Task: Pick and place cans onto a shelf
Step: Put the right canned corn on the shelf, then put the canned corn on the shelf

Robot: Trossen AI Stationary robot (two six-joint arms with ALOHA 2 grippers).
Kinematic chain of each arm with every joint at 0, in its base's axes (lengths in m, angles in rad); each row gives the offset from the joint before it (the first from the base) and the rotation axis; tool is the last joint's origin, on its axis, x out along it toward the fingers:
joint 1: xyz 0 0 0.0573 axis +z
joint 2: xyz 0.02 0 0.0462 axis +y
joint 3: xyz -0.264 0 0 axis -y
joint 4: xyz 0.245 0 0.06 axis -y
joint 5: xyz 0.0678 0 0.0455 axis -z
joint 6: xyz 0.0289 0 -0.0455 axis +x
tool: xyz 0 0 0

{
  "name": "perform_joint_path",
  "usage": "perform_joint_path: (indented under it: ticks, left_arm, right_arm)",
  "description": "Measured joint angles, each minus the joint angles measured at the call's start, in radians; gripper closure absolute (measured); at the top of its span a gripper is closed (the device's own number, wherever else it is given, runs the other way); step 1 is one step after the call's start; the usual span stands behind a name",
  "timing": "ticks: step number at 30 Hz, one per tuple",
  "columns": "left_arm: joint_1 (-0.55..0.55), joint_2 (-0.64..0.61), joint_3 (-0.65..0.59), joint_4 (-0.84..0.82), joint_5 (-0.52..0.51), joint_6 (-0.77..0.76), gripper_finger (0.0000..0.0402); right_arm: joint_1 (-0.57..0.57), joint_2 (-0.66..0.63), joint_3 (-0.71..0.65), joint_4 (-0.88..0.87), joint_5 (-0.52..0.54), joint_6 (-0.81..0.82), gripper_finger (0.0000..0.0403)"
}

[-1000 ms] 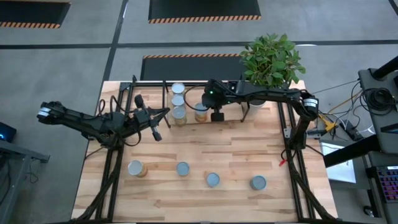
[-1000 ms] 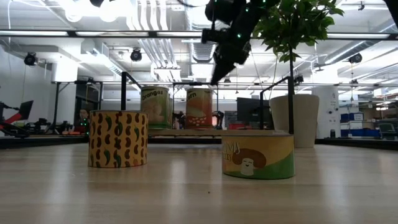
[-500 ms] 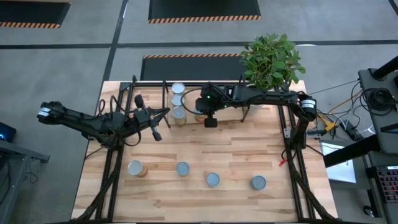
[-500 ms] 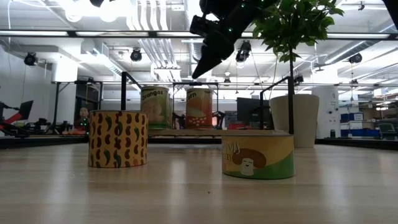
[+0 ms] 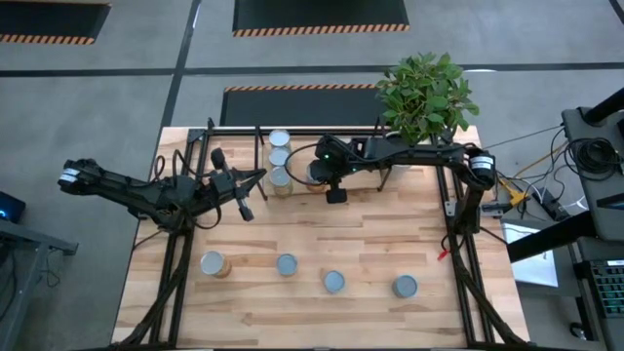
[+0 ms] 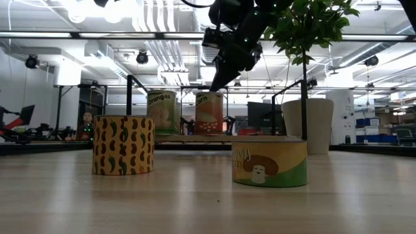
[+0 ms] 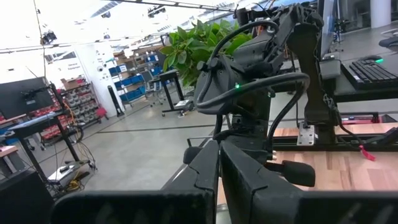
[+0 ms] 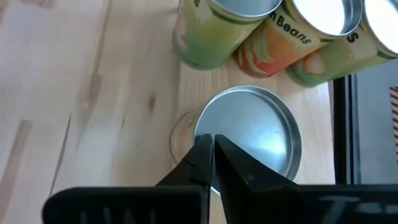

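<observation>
Several cans stand on the shelf (image 5: 258, 146) at the table's far side: three in a row (image 5: 280, 159) and one orange-sided can (image 5: 314, 174) beside them, on the shelf's wooden board (image 6: 188, 138). Several more cans (image 5: 287, 264) stand in a row near the table's front edge. My right gripper (image 5: 335, 195) is shut and empty. It hangs slanted just above the orange-sided can's silvery top (image 8: 255, 137), with a small gap in the low view (image 6: 214, 86). My left gripper (image 5: 242, 208) is shut and empty, waiting at the table's left (image 7: 219, 149).
A white pot with a leafy plant (image 5: 425, 96) stands at the far right, close behind my right arm. Black frame bars (image 5: 458, 244) run along the table's left and right sides. Bare wood (image 5: 370, 234) lies between the shelf and the front row of cans.
My right gripper, shut throughout, has swung toward the table's near edge and a little toward the left edge. It has then come back slightly to the right and lower, over the orange-sided can. The cans have stayed in place.
</observation>
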Motion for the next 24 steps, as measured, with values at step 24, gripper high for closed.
perform_joint_path:
  ticks: [24]
  left_arm:
    - [0.0,0.0,0.0,-0.001,0.012,-0.18,0.0402]
  right_arm:
    - [0.207,-0.427,-0.327,0.165,0.0,0.112,0.0394]
